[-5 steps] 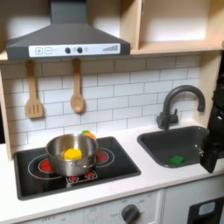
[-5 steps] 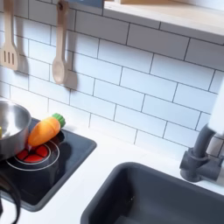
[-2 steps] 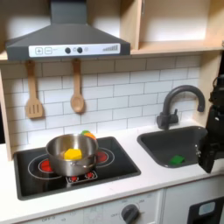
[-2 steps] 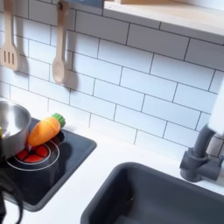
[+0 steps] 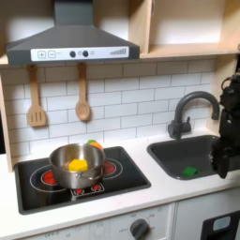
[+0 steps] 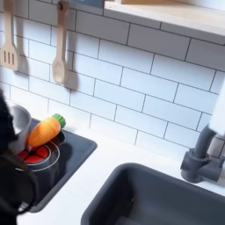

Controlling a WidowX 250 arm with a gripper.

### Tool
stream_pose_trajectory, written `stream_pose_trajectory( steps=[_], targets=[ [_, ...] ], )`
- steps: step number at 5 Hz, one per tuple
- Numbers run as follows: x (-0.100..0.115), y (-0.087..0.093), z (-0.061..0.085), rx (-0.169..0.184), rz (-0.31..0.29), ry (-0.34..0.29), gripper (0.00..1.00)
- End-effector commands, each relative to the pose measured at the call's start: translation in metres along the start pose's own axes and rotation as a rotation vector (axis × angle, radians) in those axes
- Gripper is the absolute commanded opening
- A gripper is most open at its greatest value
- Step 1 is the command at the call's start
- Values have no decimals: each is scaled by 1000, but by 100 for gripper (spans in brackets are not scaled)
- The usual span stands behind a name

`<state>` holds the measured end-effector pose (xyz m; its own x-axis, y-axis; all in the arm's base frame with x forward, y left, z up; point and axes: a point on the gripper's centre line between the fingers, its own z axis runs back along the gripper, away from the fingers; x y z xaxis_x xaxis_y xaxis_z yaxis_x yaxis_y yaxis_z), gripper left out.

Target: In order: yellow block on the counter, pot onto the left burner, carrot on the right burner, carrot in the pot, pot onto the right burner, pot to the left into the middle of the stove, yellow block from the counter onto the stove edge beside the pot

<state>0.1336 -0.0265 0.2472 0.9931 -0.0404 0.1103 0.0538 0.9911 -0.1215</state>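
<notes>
— What do we see, starting at the first exterior view's left?

— The pot [image 5: 75, 166] sits mid-stove [image 5: 33, 192], the yellow block [image 5: 78, 165] inside it. The carrot [image 6: 44, 131] lies just behind the pot, over a burner (clearest in the second exterior view).

— And further right?

— We find the sink [image 5: 178, 155], then the gripper [image 5: 223, 161] dark at the edge, above the counter [image 5: 173, 190].

— Its jaws?

— We cannot tell; it's blurred.
</notes>
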Motion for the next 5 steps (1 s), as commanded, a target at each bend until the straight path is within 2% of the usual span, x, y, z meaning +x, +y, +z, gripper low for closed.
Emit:
stream_pose_trajectory(
  steps=[1,2,3,4,5],
  targets=[
    [-4,-13,1,-4,-110,2,100],
    [-3,-13,1,-42,-229,-14,100],
    [1,-19,-1,-46,-301,-2,100],
    [13,-23,-8,-104,-297,17,100],
    [27,-38,-18,-136,-345,61,100]
  ],
)
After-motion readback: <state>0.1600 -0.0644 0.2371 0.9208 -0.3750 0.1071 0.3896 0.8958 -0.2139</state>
